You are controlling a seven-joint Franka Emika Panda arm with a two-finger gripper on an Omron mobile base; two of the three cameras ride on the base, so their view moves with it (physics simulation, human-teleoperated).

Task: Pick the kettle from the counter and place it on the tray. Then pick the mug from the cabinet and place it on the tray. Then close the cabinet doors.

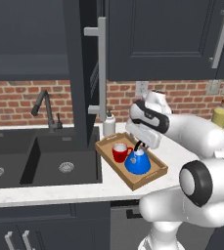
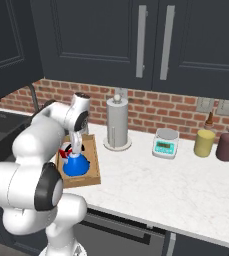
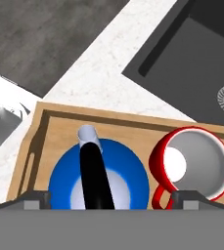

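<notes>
Two things on tray (image 1: 155,177) — kettle (image 1: 138,163); mug (image 1: 119,153)

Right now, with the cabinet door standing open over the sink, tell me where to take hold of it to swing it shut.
Take the cabinet door by its long vertical silver bar handle, which stands off the panel on two brackets. Come at the bar from the tray side with the claw turned so its fingers straddle the bar crosswise, near mid-height, probably well above the soap bottle.
</notes>
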